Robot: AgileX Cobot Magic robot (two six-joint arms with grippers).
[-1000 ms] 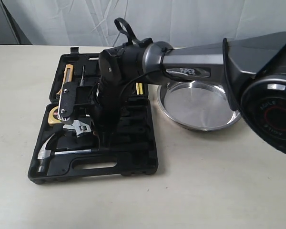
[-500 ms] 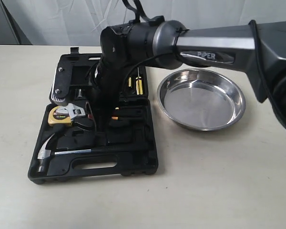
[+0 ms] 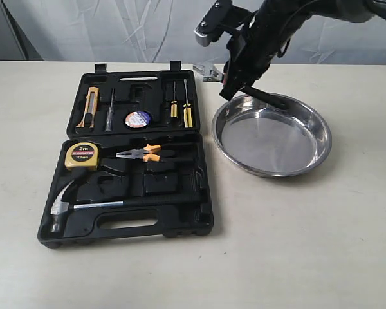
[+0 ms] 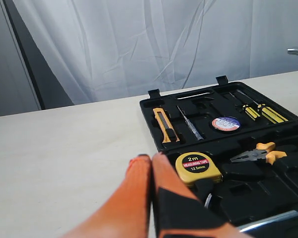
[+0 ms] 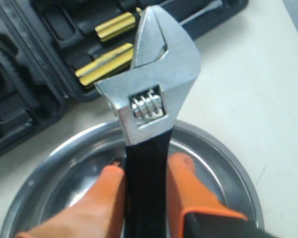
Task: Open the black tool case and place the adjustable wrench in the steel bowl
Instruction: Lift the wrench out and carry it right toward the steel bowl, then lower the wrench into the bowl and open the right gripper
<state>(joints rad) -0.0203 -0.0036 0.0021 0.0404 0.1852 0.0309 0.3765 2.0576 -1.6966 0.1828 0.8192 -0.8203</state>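
Note:
The black tool case [image 3: 180, 190] lies open on the table, its lid flat behind it. My right gripper [image 3: 239, 82] is shut on the adjustable wrench [image 3: 208, 71] by its black handle, in the air over the steel bowl's [image 3: 270, 138] far left rim. In the right wrist view the wrench's silvery head [image 5: 154, 74] sticks out past the orange fingers [image 5: 188, 183], above the bowl [image 5: 64, 178] and near the case's corner [image 5: 39, 99]. My left gripper [image 4: 150, 157] is shut and empty, in the air beside the case [image 4: 218, 144]; the exterior view does not show it.
The case holds a yellow tape measure [image 3: 82, 155], orange-handled pliers [image 3: 141, 153], a claw hammer [image 3: 67, 203], yellow-handled screwdrivers [image 3: 180, 109], a utility knife [image 3: 90, 106] and a tape roll [image 3: 137, 118]. A white curtain hangs behind the table.
The right arm rose out of the case with the wrench in its grip and swung right, from the case's lower half to above the bowl's rim. The wrench's slot is now bare.

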